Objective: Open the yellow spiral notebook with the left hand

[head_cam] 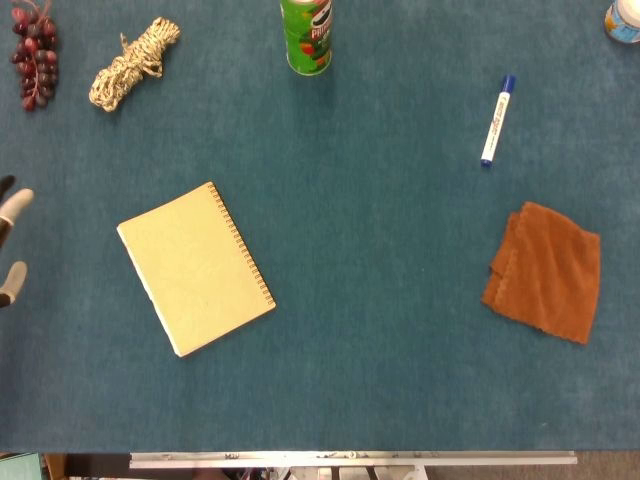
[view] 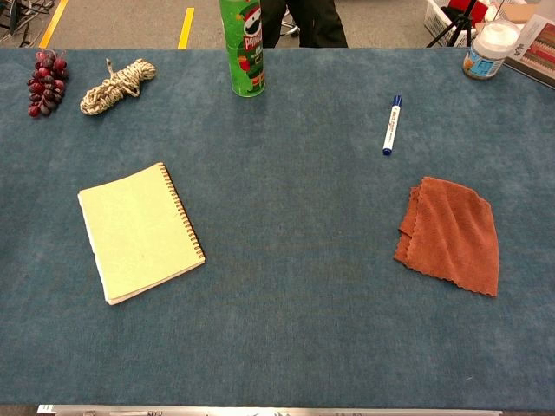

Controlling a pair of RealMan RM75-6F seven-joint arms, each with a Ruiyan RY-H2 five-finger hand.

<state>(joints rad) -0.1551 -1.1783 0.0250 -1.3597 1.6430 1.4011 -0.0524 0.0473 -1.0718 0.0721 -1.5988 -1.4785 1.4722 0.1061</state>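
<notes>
The yellow spiral notebook (head_cam: 195,268) (view: 139,231) lies closed on the blue table, left of centre, with its spiral binding along its right edge. My left hand (head_cam: 12,242) only shows as fingertips at the far left edge of the head view, well to the left of the notebook and apart from it. Those fingertips are spread with nothing between them. The chest view does not show this hand. My right hand is in neither view.
At the back left lie a bunch of dark grapes (head_cam: 34,55) and a coil of rope (head_cam: 131,63). A green can (head_cam: 306,35) stands at the back centre. A blue marker (head_cam: 497,120), a brown cloth (head_cam: 545,270) and a white jar (view: 488,48) are on the right.
</notes>
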